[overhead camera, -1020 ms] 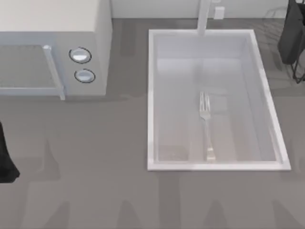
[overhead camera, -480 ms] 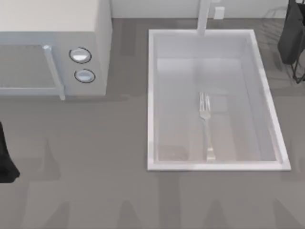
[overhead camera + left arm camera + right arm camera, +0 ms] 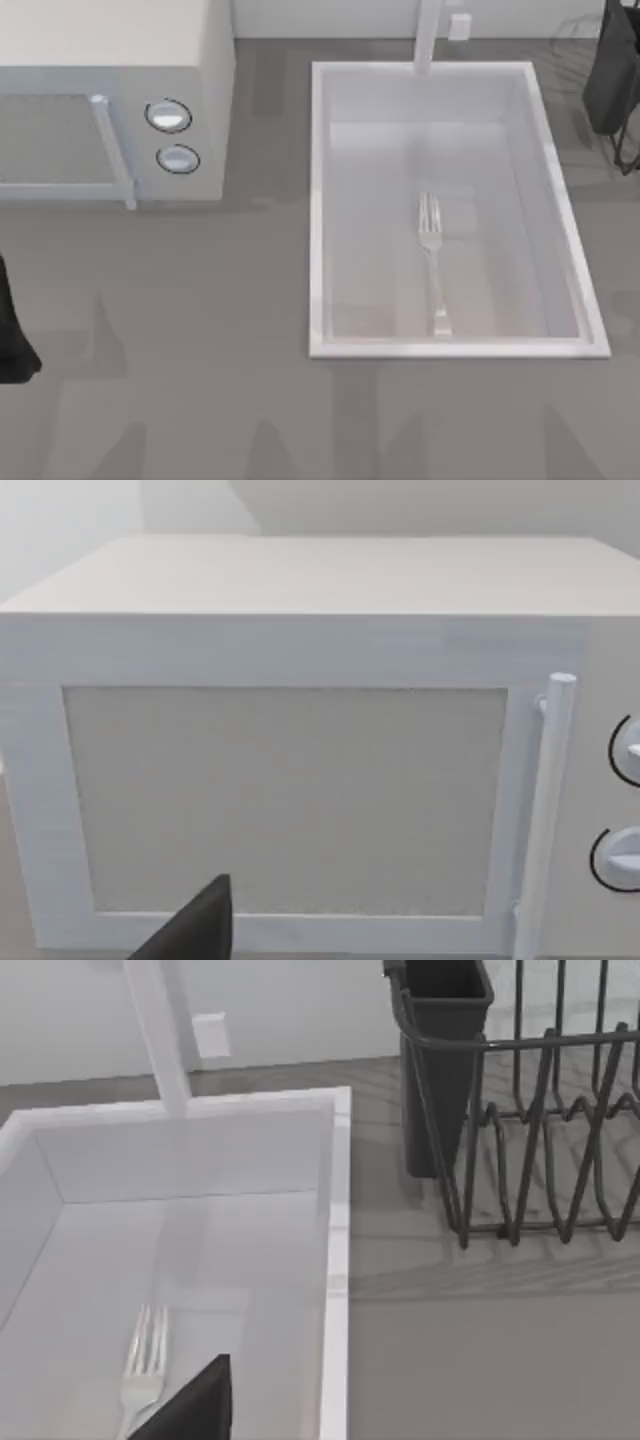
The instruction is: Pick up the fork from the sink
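Note:
The silver fork lies flat on the floor of the white sink, its tines toward the faucet and its handle toward the near rim. In the right wrist view the fork's tines show inside the sink, just beyond a dark tip of my right gripper, which is apart from the fork. My left arm is parked at the table's far left edge. A dark tip of my left gripper faces the microwave door. Nothing is held by either gripper.
A white microwave with two round knobs stands at the back left. A white faucet rises at the sink's far rim. A dark wire dish rack with a dark caddy stands right of the sink.

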